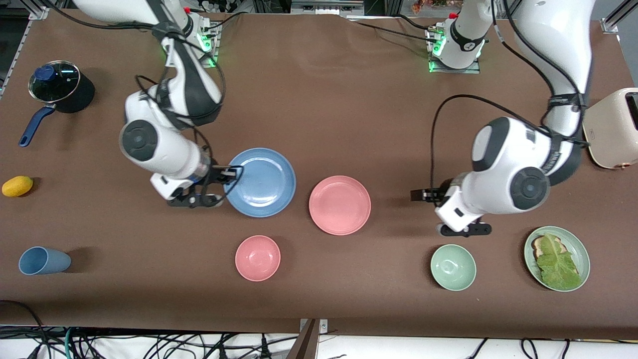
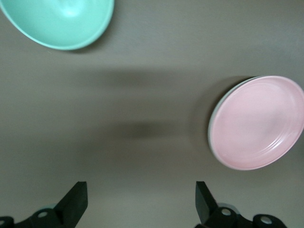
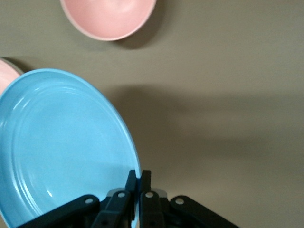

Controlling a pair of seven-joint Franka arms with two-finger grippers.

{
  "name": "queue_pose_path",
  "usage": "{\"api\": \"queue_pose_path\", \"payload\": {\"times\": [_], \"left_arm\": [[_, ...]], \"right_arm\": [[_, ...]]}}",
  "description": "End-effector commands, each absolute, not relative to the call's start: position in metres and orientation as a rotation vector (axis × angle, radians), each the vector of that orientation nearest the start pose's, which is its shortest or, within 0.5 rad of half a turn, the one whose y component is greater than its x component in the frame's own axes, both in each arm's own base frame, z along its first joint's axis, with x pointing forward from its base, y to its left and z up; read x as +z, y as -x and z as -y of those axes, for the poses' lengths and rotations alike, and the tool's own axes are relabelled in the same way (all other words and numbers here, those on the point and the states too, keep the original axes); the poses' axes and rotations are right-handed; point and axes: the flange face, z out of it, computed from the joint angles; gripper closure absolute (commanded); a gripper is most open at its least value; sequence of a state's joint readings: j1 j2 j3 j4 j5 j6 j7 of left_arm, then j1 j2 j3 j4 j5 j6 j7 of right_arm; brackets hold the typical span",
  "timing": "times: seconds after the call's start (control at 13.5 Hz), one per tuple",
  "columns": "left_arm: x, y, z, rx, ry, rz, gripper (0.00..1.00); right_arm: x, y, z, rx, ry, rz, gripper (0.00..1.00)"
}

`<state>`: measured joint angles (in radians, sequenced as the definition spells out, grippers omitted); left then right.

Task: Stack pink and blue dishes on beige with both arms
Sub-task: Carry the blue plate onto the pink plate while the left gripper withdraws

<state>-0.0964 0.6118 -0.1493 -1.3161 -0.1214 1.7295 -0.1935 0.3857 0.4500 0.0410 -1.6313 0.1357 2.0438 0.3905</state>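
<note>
Clock directions are read in the front view, with 12 toward the robot bases.

- Right gripper [image 1: 230,173]: closed narrow on the rim of the blue plate [image 1: 261,182], at the plate's 9 o'clock edge. In the right wrist view the fingers [image 3: 140,178] pinch the rim, 1 on each face.
- Blue plate sits at 10 o'clock of the pink plate [image 1: 340,205], close but not touching. It is lifted.
- Pink plate: in the left wrist view a pale rim [image 2: 212,124] shows under it, probably the beige plate, so 1 of 2 looks stacked.
- Left gripper [image 1: 421,194]: jaws wide, holding nothing, at 3 o'clock of the pink plate.

Handling, judged: the plate is stiff, light and glossy. An edge pinch may let it droop or swing, so carry it level and slowly.
</note>
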Motion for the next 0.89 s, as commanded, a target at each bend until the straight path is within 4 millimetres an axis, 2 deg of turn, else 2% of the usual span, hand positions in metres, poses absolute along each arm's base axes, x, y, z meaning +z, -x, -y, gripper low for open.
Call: {"api": "queue_pose_path", "payload": {"times": [0.0,0.3,0.37,0.45,0.59,0.82], "left_arm": [[0.376,-0.695,0.106,0.355,3.259,-0.232,0.0],[0.377,-0.702,0.025,0.323,3.276,-0.358,0.0],[0.387,-0.699,0.012,0.314,3.279,-0.414,0.0],[0.401,-0.696,-0.001,0.313,3.278,-0.418,0.0],[0.44,-0.691,-0.012,0.277,3.268,-0.397,0.0],[0.493,-0.68,-0.02,0.224,3.256,-0.387,0.0]], "right_arm": [[0.341,-0.6,-0.325,0.102,3.026,-0.127,1.0],[0.317,-0.591,-0.406,0.018,2.996,-0.259,1.0],[0.31,-0.594,-0.425,-0.009,3.003,-0.287,1.0],[0.301,-0.598,-0.438,-0.035,3.008,-0.336,1.0],[0.283,-0.596,-0.463,-0.08,3.001,-0.366,1.0],[0.257,-0.598,-0.475,-0.162,2.932,-0.409,1.0]]}}
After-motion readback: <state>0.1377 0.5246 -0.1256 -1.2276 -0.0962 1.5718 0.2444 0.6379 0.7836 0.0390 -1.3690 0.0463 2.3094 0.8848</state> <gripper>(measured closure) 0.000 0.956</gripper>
